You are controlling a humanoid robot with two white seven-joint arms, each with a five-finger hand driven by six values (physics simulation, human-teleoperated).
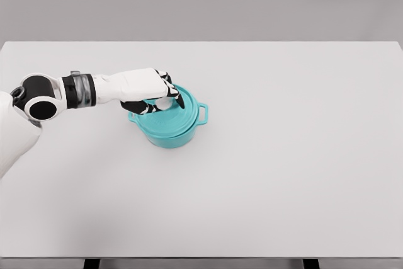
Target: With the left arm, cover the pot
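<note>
Nearest my camera lies the broad, flat white table (pixel 264 193), which fills most of the head view and carries everything else I see. Next in size is the white left arm (pixel 75 91), which enters from the lower left edge, runs past a black shoulder joint and a grey wrist band, and stretches to the right over the tabletop.

Directly below the hand sits the round teal pot (pixel 171 131), upright on the table, with a small loop handle sticking out on the side away from the arm. On top of it rests the round teal lid (pixel 173 116), which looks seated on the rim, though the hand hides its far-left part and I cannot tell whether it sits fully flush.

At the end of the arm, the white left hand with black fingers (pixel 151 92) hovers palm-down over the lid. Its fingers are curled together around the small pale knob (pixel 165 103) at the lid's centre, pinching it from above.

I do not see the right arm anywhere in this view.
</note>
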